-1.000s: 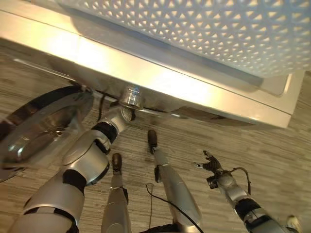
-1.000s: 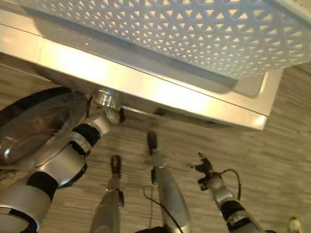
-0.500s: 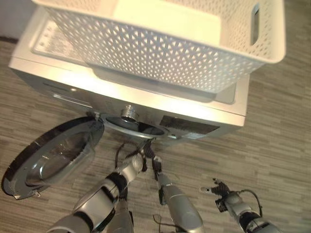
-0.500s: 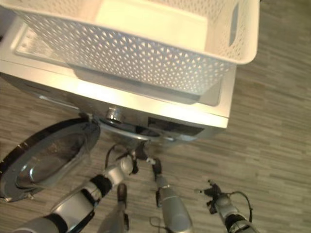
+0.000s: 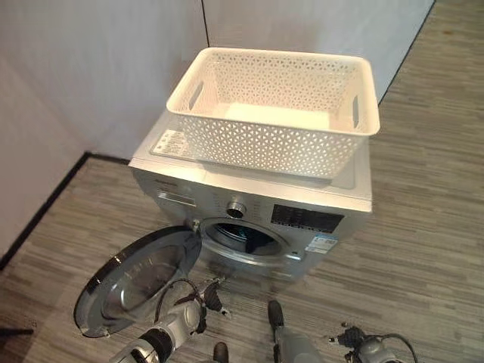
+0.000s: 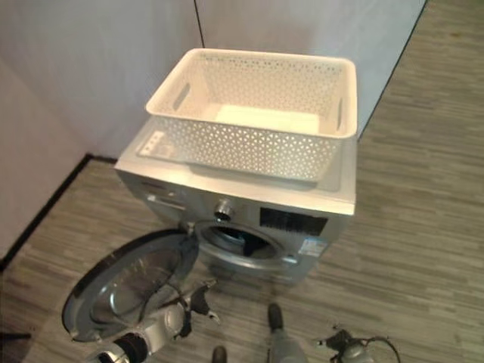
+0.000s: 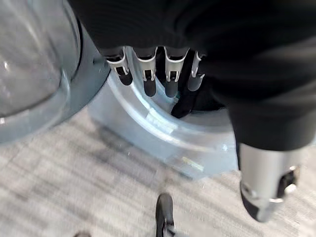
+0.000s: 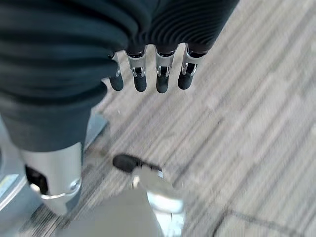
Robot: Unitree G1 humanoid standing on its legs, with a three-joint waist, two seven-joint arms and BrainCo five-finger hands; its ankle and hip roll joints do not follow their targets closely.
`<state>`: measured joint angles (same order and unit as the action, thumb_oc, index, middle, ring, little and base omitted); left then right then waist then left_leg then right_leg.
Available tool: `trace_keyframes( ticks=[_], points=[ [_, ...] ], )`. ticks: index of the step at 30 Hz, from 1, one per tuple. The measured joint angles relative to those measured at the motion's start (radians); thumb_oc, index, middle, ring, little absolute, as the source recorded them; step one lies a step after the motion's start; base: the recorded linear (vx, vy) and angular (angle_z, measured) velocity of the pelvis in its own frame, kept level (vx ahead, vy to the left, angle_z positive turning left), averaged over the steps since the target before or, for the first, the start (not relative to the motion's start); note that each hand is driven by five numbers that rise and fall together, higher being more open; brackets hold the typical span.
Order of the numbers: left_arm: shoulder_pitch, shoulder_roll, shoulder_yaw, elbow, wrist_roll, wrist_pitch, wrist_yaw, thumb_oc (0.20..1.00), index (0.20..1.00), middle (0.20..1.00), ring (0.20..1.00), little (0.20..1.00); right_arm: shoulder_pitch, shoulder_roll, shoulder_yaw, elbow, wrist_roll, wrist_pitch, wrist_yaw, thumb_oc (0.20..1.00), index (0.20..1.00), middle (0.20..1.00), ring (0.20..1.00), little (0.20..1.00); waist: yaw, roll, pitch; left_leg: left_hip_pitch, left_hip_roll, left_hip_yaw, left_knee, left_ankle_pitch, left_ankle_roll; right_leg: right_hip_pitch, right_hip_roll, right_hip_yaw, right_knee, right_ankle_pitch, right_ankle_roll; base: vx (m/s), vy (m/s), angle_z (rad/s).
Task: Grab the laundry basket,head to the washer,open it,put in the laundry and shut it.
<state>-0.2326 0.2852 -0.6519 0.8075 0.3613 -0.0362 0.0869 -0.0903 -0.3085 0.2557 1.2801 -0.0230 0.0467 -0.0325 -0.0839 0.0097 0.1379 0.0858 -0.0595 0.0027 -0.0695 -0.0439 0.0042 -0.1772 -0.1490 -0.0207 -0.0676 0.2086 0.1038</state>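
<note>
A white lattice laundry basket (image 5: pixel 257 144) stands on top of the silver washer (image 5: pixel 325 221); I see no clothes in it. The washer's round door (image 5: pixel 140 281) hangs wide open toward the left, and inside the drum opening (image 5: pixel 246 240) something bluish shows. My left hand (image 5: pixel 203 299) is low on the floor side, in front of the opening and next to the door's edge. Its fingers (image 7: pixel 148 76) are straight and hold nothing. My right hand (image 5: pixel 357 338) hangs open above the floor to the right, its fingers (image 8: pixel 148 74) relaxed.
White partition walls (image 5: pixel 98 76) stand behind and to the left of the washer. A black strip (image 5: pixel 45 213) runs along the floor at the left wall. Striped wood floor (image 5: pixel 423 249) lies to the right of and in front of the washer.
The camera has pulled back, so the whole washer and basket now show. My left hand has come away from the washer's opening and hangs higher, in front of the open door.
</note>
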Motion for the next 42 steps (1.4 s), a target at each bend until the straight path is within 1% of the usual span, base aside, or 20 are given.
trace_keyframes(
  ticks=[2,3,4,5,7,9,10,13,16,20,24,26,27,28,29,32,34,36,38,42],
  points=[
    [0.012,0.025,0.017,-0.018,-0.009,-0.006,-0.003,1.0,1.0,1.0,1.0,1.0,0.029,0.006,-0.012,0.027,0.0,0.005,0.008,1.0,1.0,1.0,1.0,1.0,0.006,0.011,-0.008,-0.018,-0.01,0.009,0.033,-0.013,0.045,0.0,-0.042,-0.081,0.02,-0.07,0.06,-0.21,0.105,-0.14],
    [0.019,0.03,0.026,-0.031,-0.01,-0.006,-0.003,1.0,1.0,1.0,1.0,1.0,0.041,0.008,-0.017,0.046,0.0,0.005,0.014,1.0,1.0,1.0,1.0,1.0,0.014,0.034,-0.015,-0.019,0.006,0.013,0.029,-0.009,0.054,-0.009,-0.049,-0.146,0.051,-0.102,0.059,-0.16,0.062,-0.14],
    [0.043,0.043,0.064,-0.063,-0.014,-0.006,-0.002,1.0,1.0,1.0,1.0,1.0,0.048,0.007,-0.048,0.087,0.006,0.014,0.012,1.0,1.0,1.0,1.0,1.0,0.026,0.061,-0.018,-0.018,0.041,0.028,0.025,0.001,0.052,-0.034,-0.047,-0.221,0.183,-0.114,0.05,-0.13,0.042,-0.28],
    [0.051,0.055,0.073,-0.069,-0.025,-0.007,-0.002,1.0,1.0,1.0,1.0,1.0,0.051,0.006,-0.056,0.098,0.006,0.02,0.016,1.0,1.0,1.0,1.0,1.0,0.034,0.067,-0.021,-0.017,0.055,0.034,0.026,0.001,0.053,-0.043,-0.039,-0.226,0.241,-0.129,0.055,-0.13,0.03,-0.3],
    [0.069,0.088,0.125,-0.068,-0.05,-0.005,-0.003,1.0,1.0,1.0,1.0,1.0,0.05,0.013,-0.058,0.105,0.006,0.021,0.02,1.0,1.0,1.0,1.0,1.0,0.056,0.049,-0.023,-0.017,0.072,0.039,0.032,0.005,0.05,-0.012,-0.041,-0.23,0.396,-0.24,0.072,-0.1,-0.013,-0.17],
    [0.08,0.105,0.14,-0.068,-0.055,-0.004,-0.004,1.0,1.0,1.0,1.0,1.0,0.054,0.019,-0.056,0.103,0.006,0.019,0.021,1.0,1.0,1.0,1.0,1.0,0.069,0.036,-0.032,-0.018,0.079,0.039,0.031,0.007,0.048,0.046,-0.028,-0.231,0.39,-0.273,0.074,-0.14,-0.055,-0.07],
    [0.099,0.109,0.174,-0.068,-0.081,-0.004,-0.004,1.0,1.0,1.0,1.0,1.0,0.045,0.031,-0.055,0.104,0.008,0.019,0.023,1.0,1.0,1.0,1.0,1.0,0.089,0.023,-0.034,-0.022,0.085,0.041,0.036,0.01,0.044,0.118,-0.009,-0.227,0.374,-0.33,0.086,-0.17,-0.07,-0.06],
    [0.131,0.093,0.199,-0.069,-0.088,-0.003,-0.004,1.0,1.0,1.0,1.0,1.0,0.028,0.041,-0.034,0.1,0.009,0.017,0.03,1.0,1.0,1.0,1.0,1.0,0.127,-0.002,-0.04,-0.031,0.079,0.062,0.047,0.01,0.041,0.2,0.022,-0.21,0.194,-0.312,0.013,-0.13,-0.083,-0.22],
    [0.162,0.081,0.201,-0.083,-0.091,-0.003,-0.01,1.0,1.0,1.0,1.0,1.0,0.001,0.047,-0.016,0.062,0.009,0.012,0.035,1.0,1.0,1.0,1.0,1.0,0.15,-0.002,-0.049,-0.059,0.103,0.068,0.05,0.022,0.022,0.218,0.062,-0.209,0.089,-0.271,-0.047,-0.18,-0.149,-0.16],
    [0.16,0.069,0.196,-0.122,-0.118,-0.004,-0.009,1.0,1.0,1.0,1.0,1.0,-0.005,0.061,0.022,0.038,0.008,0.006,0.033,1.0,1.0,1.0,1.0,1.0,0.179,-0.029,-0.055,-0.119,0.124,0.058,0.1,0.035,0.001,0.223,0.096,-0.213,0.025,-0.239,-0.072,-0.21,-0.134,0.11],
    [0.138,0.059,0.211,-0.153,-0.135,-0.006,0.023,1.0,1.0,1.0,1.0,1.0,0.001,0.059,0.09,0.013,-0.01,-0.002,0.024,1.0,1.0,1.0,1.0,1.0,0.187,-0.039,-0.027,-0.199,0.131,0.016,0.179,0.095,-0.095,0.21,0.108,-0.238,-0.002,-0.221,-0.088,-0.24,-0.067,0.3],
    [0.113,0.052,0.31,-0.17,-0.173,-0.005,0.07,1.0,1.0,1.0,1.0,1.0,-0.002,0.06,0.139,-0.015,-0.051,-0.006,0.018,1.0,1.0,1.0,1.0,1.0,0.186,-0.064,0.024,-0.256,0.114,-0.17,0.201,0.216,-0.231,0.168,0.098,-0.219,0.029,-0.226,-0.124,-0.12,0.041,0.15],
    [0.113,0.056,0.332,-0.189,-0.191,-0.004,0.078,1.0,1.0,1.0,1.0,1.0,-0.001,0.059,0.138,-0.02,-0.054,-0.008,0.018,1.0,1.0,1.0,1.0,1.0,0.18,-0.071,0.028,-0.262,0.111,-0.19,0.176,0.257,-0.237,0.153,0.091,-0.22,0.032,-0.216,-0.142,-0.01,0.08,0.04],
    [0.122,0.07,0.372,-0.237,-0.205,-0.003,0.091,1.0,1.0,1.0,1.0,1.0,-0.005,0.064,0.129,-0.018,-0.072,-0.01,0.018,1.0,1.0,1.0,1.0,1.0,0.177,-0.09,0.036,-0.264,0.115,-0.201,0.165,0.244,-0.223,0.139,0.075,-0.234,0.02,-0.181,-0.178,0.09,0.04,-0.13],
    [0.125,0.091,0.43,-0.289,-0.205,-0.005,0.123,1.0,1.0,1.0,1.0,1.0,0.001,0.072,0.118,-0.005,-0.074,-0.011,0.015,1.0,1.0,1.0,1.0,1.0,0.175,-0.093,0.041,-0.245,0.161,-0.194,0.157,0.195,-0.167,0.143,0.088,-0.222,-0.007,-0.181,-0.179,0.13,0.11,-0.21],
    [0.11,0.106,0.491,-0.323,-0.202,-0.004,0.184,1.0,1.0,1.0,1.0,1.0,0.026,0.05,0.082,0.022,-0.092,-0.012,0.015,1.0,1.0,1.0,1.0,1.0,0.145,-0.04,0.035,-0.138,0.239,-0.196,0.042,0.179,-0.163,0.159,0.117,-0.211,-0.028,-0.161,-0.155,0.13,0.169,-0.05],
    [0.118,0.103,0.524,-0.383,-0.199,-0.002,0.208,1.0,1.0,1.0,1.0,1.0,0.047,0.018,0.075,0.024,-0.112,-0.004,0.02,1.0,1.0,1.0,1.0,1.0,0.119,0.004,0.024,-0.066,0.228,-0.156,-0.027,0.179,-0.162,0.157,0.123,-0.208,-0.028,-0.15,-0.138,0.07,0.12,-0.03],
    [0.11,0.105,0.543,-0.43,-0.194,-0.002,0.217,1.0,1.0,1.0,1.0,1.0,0.071,0.005,0.069,0.025,-0.112,-0.002,0.022,1.0,1.0,1.0,1.0,1.0,0.109,0.052,0.01,-0.05,0.224,-0.12,-0.029,0.131,-0.143,0.156,0.131,-0.208,-0.028,-0.134,-0.119,0.05,0.108,-0.02],
    [0.106,0.122,0.593,-0.479,-0.194,-0.003,0.226,1.0,1.0,1.0,1.0,1.0,0.081,0.001,0.057,0.024,-0.112,-0.001,0.023,1.0,1.0,1.0,1.0,1.0,0.11,0.064,0.006,-0.044,0.225,-0.099,-0.024,0.078,-0.121,0.145,0.132,-0.188,-0.029,-0.118,-0.098,0.05,0.084,-0.3],
    [0.066,0.278,0.65,-0.442,-0.166,0.007,0.259,1.0,1.0,1.0,1.0,1.0,0.068,0.005,0.099,0.002,-0.136,0.001,0.032,1.0,1.0,1.0,1.0,1.0,0.113,0.028,-0.009,-0.014,0.183,-0.048,-0.024,0.045,-0.102,0.143,0.088,-0.133,-0.029,-0.091,-0.068,0.02,0.079,-0.41]
  ],
)
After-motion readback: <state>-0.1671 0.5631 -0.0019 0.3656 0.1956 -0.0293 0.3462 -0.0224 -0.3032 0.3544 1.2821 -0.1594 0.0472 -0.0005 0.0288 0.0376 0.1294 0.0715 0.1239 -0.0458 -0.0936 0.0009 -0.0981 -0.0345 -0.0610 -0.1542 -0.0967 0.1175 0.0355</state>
